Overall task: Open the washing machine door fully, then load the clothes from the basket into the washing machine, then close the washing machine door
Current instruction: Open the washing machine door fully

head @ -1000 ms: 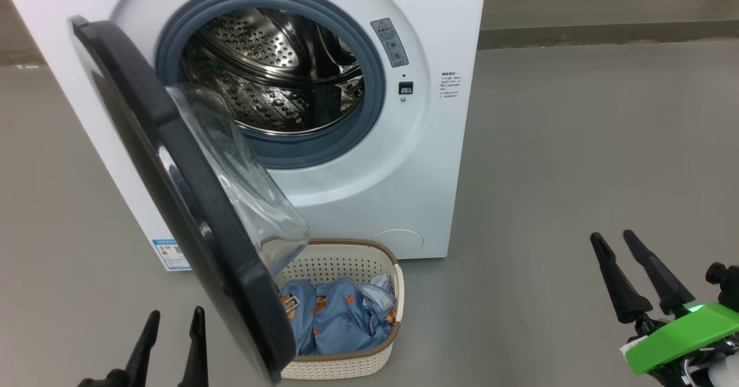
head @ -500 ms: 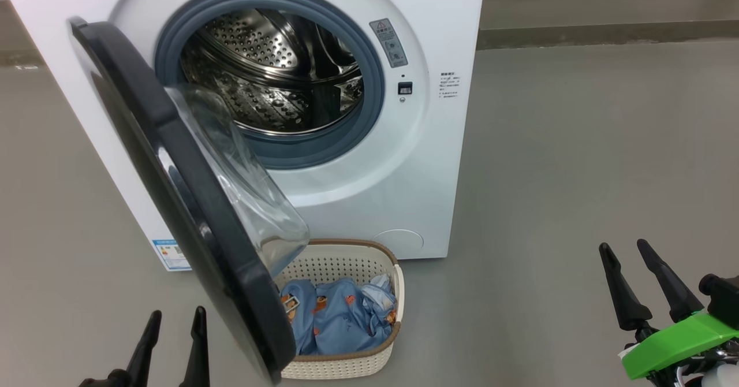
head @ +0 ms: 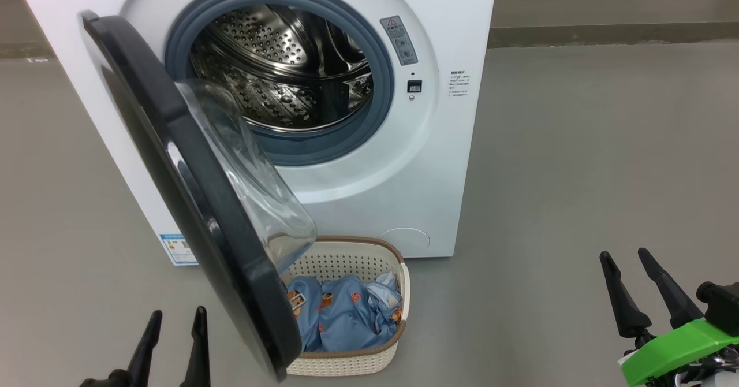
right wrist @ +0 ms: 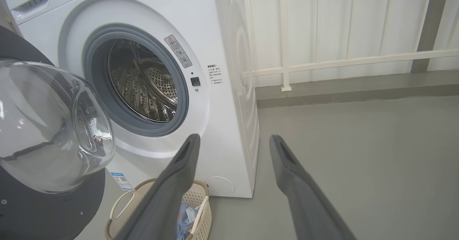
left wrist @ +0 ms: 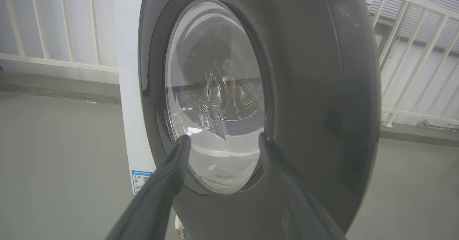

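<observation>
The white washing machine [head: 404,173] stands in front of me with its steel drum [head: 277,69] showing. The black washing machine door [head: 190,202] hangs partly open on its left hinge, and its glass bowl juts out over the basket [head: 358,364]. The basket sits on the floor against the machine's front, with the light blue clothes [head: 346,317] inside. My left gripper [head: 176,316] is open at the lower left, just outside the door's outer face [left wrist: 315,89]. My right gripper [head: 624,255] is open at the lower right, well clear of the basket [right wrist: 200,204].
Grey floor [head: 577,173] stretches to the right of the machine. A low kerb [head: 606,32] and a white railing [right wrist: 340,61] run behind it. A blue label [head: 176,248] sits low on the machine's front, left of the door.
The head camera has shifted a little, so the machine sits slightly further right. My right gripper has dropped lower and a bit to the right. The door, basket and left gripper have not moved.
</observation>
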